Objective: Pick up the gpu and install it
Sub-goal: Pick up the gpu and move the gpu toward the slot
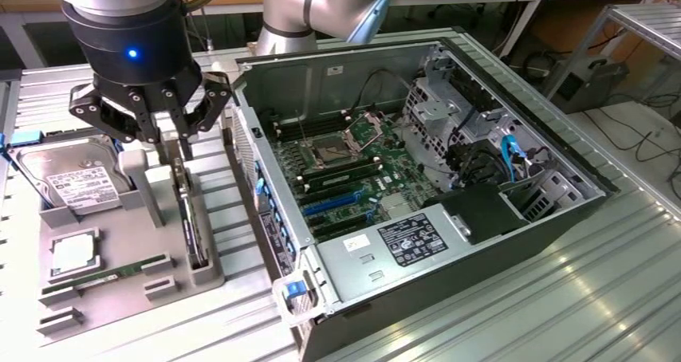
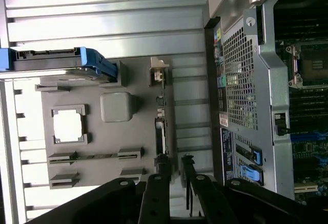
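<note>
Gripper (image 1: 171,148), fingers (image 2: 158,183) spread, hangs over the gpu (image 1: 193,226) edge-up in its grey tray (image 1: 202,278), hard-drive label (image 1: 85,188) unreadable

Holder tray (image 1: 204,281) on bench (image 1: 532,306), just beside computer case (image 1: 356,286), on the exterior view's left of it. In tray: hard drive (image 1: 80,182) at far end; CPU (image 1: 72,253) and RAM stick (image 1: 107,276) nearer; gpu (image 1: 193,222) on edge in the slot on the case side. Tool (image 1: 167,148) over the gpu's nearer half

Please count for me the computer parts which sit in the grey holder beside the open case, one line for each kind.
hard drive: 1
processor chip: 1
RAM stick: 1
gpu: 1
Total: 4
</note>
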Available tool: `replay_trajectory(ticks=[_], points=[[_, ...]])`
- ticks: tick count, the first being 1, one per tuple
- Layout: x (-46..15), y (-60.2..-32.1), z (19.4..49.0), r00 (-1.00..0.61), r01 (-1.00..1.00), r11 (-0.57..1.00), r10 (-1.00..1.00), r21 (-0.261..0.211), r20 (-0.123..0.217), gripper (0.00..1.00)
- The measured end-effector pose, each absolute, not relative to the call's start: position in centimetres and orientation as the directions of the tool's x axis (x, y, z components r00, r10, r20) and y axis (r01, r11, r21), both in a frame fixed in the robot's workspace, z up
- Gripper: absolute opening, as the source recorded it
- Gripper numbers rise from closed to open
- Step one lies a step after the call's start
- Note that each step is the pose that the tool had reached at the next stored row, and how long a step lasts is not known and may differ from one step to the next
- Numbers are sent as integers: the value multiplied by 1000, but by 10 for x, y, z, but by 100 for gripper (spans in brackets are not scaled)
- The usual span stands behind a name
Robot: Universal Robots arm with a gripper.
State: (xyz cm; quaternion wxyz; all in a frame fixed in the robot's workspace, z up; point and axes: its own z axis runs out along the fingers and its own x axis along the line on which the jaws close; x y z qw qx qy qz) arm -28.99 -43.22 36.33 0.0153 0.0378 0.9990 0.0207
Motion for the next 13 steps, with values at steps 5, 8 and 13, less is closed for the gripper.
replay_trajectory(ticks=[5, 8, 13], points=[[-290, -432, 359, -997, 75, 996, 76, 43, -30, 36], [-290, -432, 352, -997, 75, 996, 76, 43, -30, 36], [-292, -432, 338, -997, 75, 996, 76, 43, -30, 36]])
